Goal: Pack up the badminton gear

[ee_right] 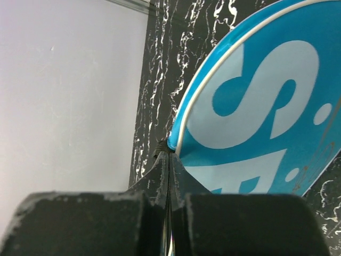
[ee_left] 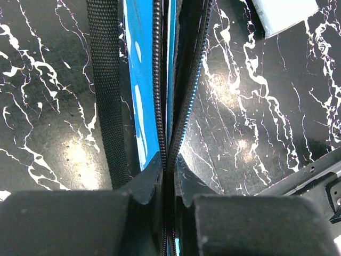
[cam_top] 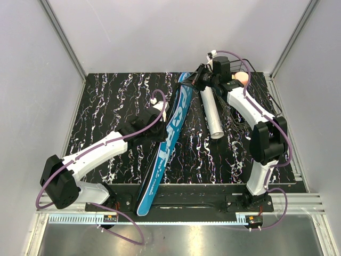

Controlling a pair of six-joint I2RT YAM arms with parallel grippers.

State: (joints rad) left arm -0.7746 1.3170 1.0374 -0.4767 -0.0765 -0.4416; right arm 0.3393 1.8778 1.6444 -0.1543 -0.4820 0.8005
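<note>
The blue "SPORT" cover stands on edge, running from the far middle of the table to its near edge. My left gripper is shut on the cover's zipper edge at mid-length. In the left wrist view the jaws pinch the black zipper beside the blue fabric. My right gripper is shut on the cover's far rounded end. In the right wrist view it pinches the edge next to the big letter S. The white tube lies right of the cover. Rackets and shuttlecocks are hidden.
A black wire basket stands at the far right under the right arm, with a peach-coloured object by it. A black strap of the cover hangs on its left side. Grey walls enclose the black marbled table.
</note>
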